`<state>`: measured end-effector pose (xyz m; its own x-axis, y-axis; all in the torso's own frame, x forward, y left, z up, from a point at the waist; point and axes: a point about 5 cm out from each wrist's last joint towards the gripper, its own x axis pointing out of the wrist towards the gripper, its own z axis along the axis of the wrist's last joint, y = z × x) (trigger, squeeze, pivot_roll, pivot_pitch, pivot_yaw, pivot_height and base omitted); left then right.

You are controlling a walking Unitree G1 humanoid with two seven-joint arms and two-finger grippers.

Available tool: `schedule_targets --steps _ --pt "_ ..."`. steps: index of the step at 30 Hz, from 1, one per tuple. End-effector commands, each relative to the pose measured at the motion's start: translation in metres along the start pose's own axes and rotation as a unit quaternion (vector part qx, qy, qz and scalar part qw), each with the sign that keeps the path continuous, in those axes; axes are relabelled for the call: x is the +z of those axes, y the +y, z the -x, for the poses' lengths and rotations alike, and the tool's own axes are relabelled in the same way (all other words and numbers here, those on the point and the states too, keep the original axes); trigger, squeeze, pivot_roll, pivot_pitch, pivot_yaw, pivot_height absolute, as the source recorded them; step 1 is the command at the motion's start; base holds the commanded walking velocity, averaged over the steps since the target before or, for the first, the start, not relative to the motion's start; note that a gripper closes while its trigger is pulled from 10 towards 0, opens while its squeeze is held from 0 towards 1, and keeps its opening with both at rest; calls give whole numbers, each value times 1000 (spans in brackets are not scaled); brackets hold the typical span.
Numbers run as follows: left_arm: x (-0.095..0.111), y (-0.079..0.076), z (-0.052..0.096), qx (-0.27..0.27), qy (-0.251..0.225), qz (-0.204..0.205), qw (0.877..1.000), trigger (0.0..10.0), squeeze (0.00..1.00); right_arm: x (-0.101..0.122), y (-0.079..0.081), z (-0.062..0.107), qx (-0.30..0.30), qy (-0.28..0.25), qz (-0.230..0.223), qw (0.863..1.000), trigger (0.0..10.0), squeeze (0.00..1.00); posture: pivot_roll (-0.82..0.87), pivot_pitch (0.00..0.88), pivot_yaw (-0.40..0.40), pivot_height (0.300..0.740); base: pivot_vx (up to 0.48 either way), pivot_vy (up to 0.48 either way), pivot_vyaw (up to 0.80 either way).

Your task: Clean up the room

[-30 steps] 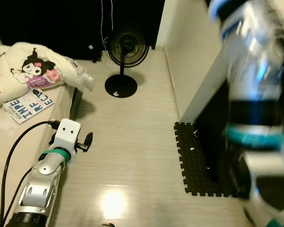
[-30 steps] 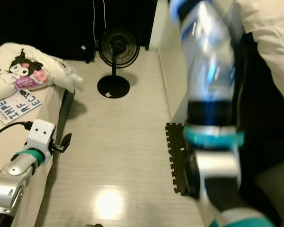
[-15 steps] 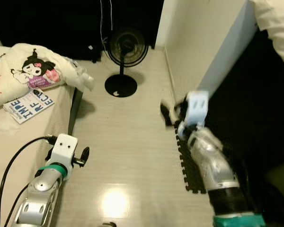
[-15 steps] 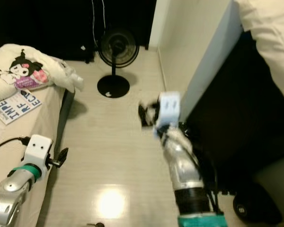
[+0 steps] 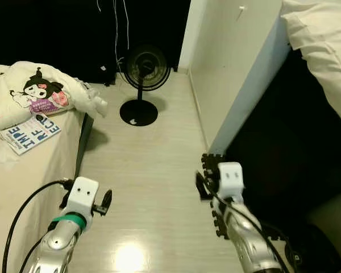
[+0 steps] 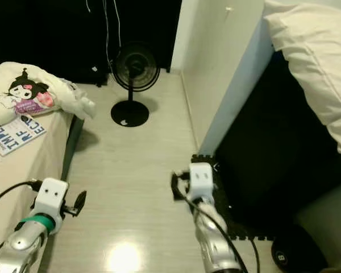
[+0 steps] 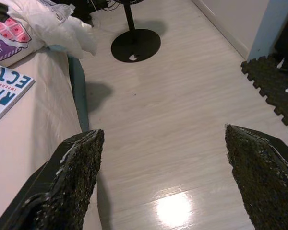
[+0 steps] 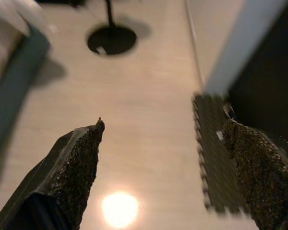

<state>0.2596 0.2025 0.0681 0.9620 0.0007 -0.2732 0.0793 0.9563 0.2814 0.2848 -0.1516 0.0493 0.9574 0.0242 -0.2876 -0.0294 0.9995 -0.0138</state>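
Lowered from overhead, the right end effector (image 8: 161, 167) is being held spread above the floor (image 5: 153, 165); the left end effector (image 7: 165, 172), at 8 o'clock beside the bed (image 5: 23, 170), is likewise being held spread and empty.

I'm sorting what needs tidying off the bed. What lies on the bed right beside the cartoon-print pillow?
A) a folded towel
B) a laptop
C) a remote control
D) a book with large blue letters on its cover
D: in the left eye view a book with big blue letters on a white cover lies flat on the bed, next to the pillow.
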Motion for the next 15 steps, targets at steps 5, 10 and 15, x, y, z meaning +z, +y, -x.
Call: schedule_targets --steps 5,10,15 --pt "3 -7 -8 1 -2 6 1000 10000 0 -1 0 5 -20 -14 11 1000 10000 0 126 0 -31 740 0 0 0" --pt "7 -14 -13 -5 -9 4 1000 10000 0 0 3 5 -25 -21 9 999 10000 0 120 0 -25 740 0 0 0" --pt "7 -18 -14 -11 -13 4 1000 10000 0 -2 5 3 -30 -22 9 999 10000 0 122 0 -19 740 0 0 0"
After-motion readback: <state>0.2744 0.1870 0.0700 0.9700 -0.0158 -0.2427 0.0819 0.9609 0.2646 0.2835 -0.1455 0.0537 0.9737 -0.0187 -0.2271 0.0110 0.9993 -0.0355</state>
